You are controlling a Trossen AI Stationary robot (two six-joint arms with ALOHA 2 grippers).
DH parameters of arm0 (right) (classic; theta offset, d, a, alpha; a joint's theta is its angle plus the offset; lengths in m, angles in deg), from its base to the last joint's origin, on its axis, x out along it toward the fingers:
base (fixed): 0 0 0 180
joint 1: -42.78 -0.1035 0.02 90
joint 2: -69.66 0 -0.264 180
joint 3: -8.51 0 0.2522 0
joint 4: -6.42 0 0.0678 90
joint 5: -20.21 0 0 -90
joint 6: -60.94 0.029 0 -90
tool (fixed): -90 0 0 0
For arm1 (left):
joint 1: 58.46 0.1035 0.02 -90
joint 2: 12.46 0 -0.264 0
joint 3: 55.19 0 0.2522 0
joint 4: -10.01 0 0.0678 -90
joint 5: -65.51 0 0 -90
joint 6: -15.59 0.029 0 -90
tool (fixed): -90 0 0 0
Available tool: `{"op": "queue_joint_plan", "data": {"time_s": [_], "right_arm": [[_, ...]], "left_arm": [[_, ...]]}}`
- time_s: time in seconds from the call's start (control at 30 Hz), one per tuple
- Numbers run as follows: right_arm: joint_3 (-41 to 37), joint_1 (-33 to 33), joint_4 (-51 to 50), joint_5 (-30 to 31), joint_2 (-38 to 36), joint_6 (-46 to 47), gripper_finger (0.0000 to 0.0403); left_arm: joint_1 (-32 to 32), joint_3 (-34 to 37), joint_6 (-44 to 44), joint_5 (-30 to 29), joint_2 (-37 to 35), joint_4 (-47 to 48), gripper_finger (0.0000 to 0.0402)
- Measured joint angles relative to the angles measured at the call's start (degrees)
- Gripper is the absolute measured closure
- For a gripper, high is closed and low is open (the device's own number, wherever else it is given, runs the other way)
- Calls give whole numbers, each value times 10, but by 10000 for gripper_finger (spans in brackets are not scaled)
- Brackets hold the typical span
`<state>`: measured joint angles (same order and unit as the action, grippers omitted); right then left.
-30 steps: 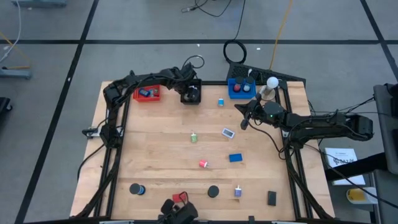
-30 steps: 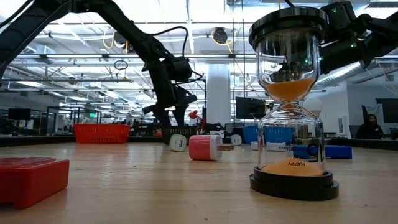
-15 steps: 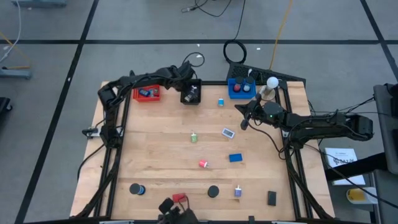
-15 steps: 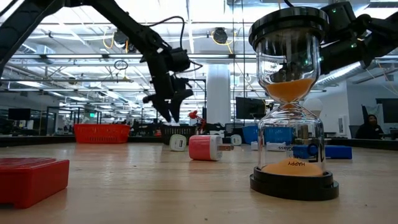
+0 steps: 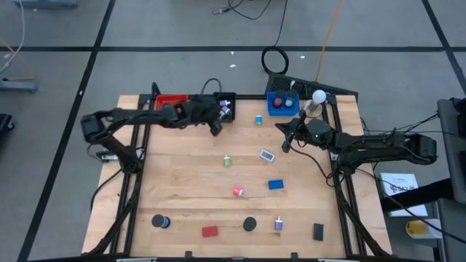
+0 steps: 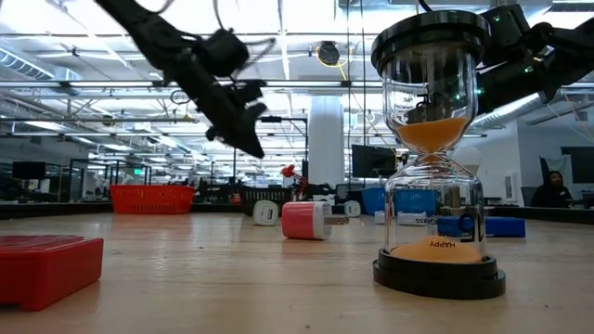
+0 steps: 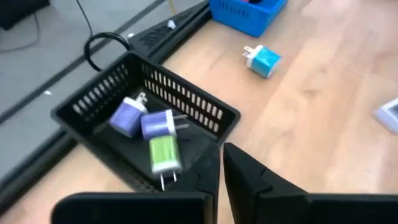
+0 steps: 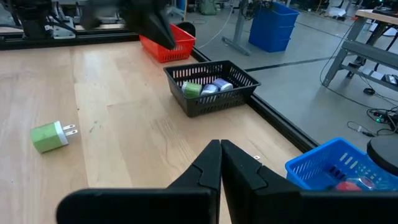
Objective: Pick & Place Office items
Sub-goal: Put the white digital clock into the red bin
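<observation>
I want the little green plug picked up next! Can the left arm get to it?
Probably yes. The green plug lies alone on bare wood, nothing around it. The left hand, shut and empty, hangs nearby beside the black basket; it must open first.

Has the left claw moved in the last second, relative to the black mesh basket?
Yes. The left claw was over the black mesh basket a second ago; it has pulled back to just outside its near edge, shut and empty.

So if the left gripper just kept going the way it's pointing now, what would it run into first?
Most likely the black basket. The left gripper, shut and empty, sits just short of its near wall, with the green charger and two purple ones right behind it. Depth is uncertain; it may pass above the rim.
</observation>
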<state>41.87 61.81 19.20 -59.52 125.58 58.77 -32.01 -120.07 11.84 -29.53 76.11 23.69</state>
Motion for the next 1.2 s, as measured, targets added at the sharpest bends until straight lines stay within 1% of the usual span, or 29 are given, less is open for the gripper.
{"op": "queue_joint_plan", "data": {"time_s": [0.07,0.13,0.17,0.23,0.37,0.47,0.53,0.63,0.7,0.77,0.83,0.9,0.97,1.03,1.1,1.2], "right_arm": [[0,0,2,0,0,0,399],[0,0,0,0,0,0,399],[0,0,-2,0,0,0,399],[0,0,-4,0,0,0,399],[0,0,-2,0,-1,15,398],[0,0,0,0,-1,19,398],[0,0,2,0,-1,26,398],[0,0,12,-2,-1,43,398],[0,-1,9,-20,-1,51,398],[0,-8,-2,-30,-1,59,398],[6,-22,-43,-18,-2,60,398],[23,-42,-117,28,-2,59,398],[48,-65,-211,87,-2,63,398],[74,-92,-293,127,-2,80,398],[96,-118,-347,137,-2,101,398],[116,-161,-388,137,-2,131,399]], "left_arm": [[-1,18,-13,11,-27,-1,368],[-6,38,-7,11,-51,-1,366],[-12,54,2,11,-63,-19,367],[-29,95,23,14,-79,-95,375],[-65,190,53,35,-88,-293,396],[-86,245,52,52,-88,-395,390],[-95,269,16,54,-88,-412,379],[-97,284,-48,53,-88,-407,364],[-98,286,-46,52,-88,-398,359],[-103,290,-25,48,-88,-386,358],[-112,294,-9,39,-87,-390,361],[-122,296,6,32,-88,-405,366],[-131,296,19,29,-88,-408,373],[-140,297,31,30,-88,-410,382],[-148,297,38,30,-88,-416,392],[-160,297,39,28,-88,-430,397]]}}
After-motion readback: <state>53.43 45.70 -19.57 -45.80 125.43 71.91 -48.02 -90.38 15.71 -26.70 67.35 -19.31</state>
